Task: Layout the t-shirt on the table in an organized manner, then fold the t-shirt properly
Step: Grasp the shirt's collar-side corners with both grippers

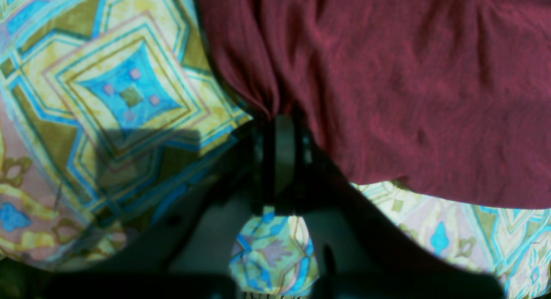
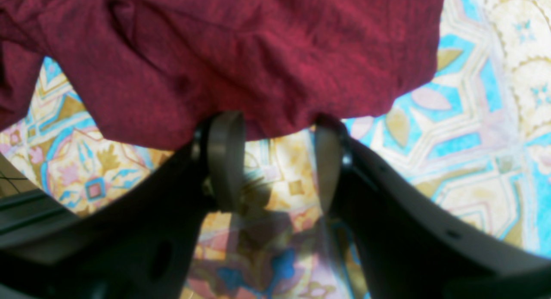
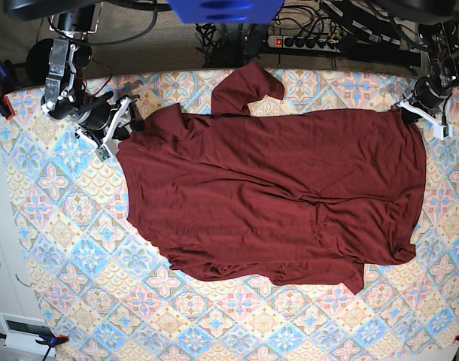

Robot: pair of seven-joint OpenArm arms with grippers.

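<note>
The t-shirt lay spread over the middle of the tabletop, wrinkled, with one sleeve bent up at the far edge and its lower hem bunched toward the near side. My left tool sat at the garment's corner on the base view's right, its fingers pinched together on a gathered fold of the maroon cloth. My right tool rested at the opposite corner, its jaws standing apart with the patterned tabletop visible between them; the fabric edge draped just over both fingertips, not clamped.
</note>
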